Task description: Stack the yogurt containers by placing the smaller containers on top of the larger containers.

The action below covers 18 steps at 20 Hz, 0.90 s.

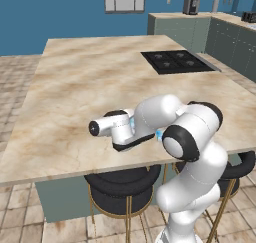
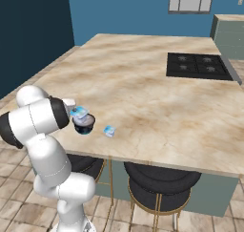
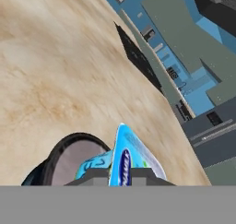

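My gripper (image 3: pixel 120 178) is shut on the smaller container (image 3: pixel 131 156), a tiny glossy pale-blue and white cup with a dark blue mark. It hangs tilted over the near rim of the larger container (image 3: pixel 73 159), a squat dark cup with a pale grey top. In the right base view the small cup (image 2: pixel 79 112) sits just above the dark cup (image 2: pixel 85 124), near the counter's front left edge. I cannot tell whether the two touch. My arm hides most of both in the left base view, where a sliver of the pale-blue cup (image 1: pixel 132 122) shows.
Another small pale-blue and white item (image 2: pixel 110 131) lies on the marble counter (image 2: pixel 143 92) just right of the dark cup. A black cooktop (image 2: pixel 200 66) is set in the far right. Black stools (image 2: pixel 159 183) stand under the front edge.
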{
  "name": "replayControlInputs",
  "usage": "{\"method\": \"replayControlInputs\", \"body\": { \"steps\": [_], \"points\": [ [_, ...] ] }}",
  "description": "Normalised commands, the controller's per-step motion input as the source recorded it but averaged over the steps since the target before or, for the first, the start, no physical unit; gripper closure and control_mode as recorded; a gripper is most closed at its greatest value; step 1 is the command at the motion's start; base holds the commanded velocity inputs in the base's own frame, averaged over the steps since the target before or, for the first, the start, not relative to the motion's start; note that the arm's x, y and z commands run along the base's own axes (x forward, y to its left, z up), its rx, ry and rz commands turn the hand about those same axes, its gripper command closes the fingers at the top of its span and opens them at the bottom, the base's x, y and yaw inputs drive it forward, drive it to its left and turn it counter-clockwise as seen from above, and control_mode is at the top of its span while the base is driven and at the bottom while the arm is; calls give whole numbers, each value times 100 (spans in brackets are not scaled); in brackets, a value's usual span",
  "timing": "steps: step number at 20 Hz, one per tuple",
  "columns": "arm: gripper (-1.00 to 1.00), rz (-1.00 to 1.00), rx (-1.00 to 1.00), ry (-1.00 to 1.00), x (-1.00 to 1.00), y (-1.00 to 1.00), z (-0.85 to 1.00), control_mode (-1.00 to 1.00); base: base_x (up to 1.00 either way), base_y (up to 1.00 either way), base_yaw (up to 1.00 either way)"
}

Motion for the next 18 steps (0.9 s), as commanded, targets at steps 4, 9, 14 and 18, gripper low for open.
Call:
{"method": "replayControlInputs", "body": {
  "steps": [4, 9, 14, 18],
  "points": [
    [100, 0, 0, 0, 0, 0, -17, -100, 0, 0, 0],
    [100, 0, 0, 0, 0, 0, -14, -100, 0, 0, 0],
    [100, 0, 0, 0, 0, 0, -8, -100, 0, 0, 0],
    [-100, 0, 0, 0, 0, 0, -5, -100, 0, 0, 0]
  ]
}}
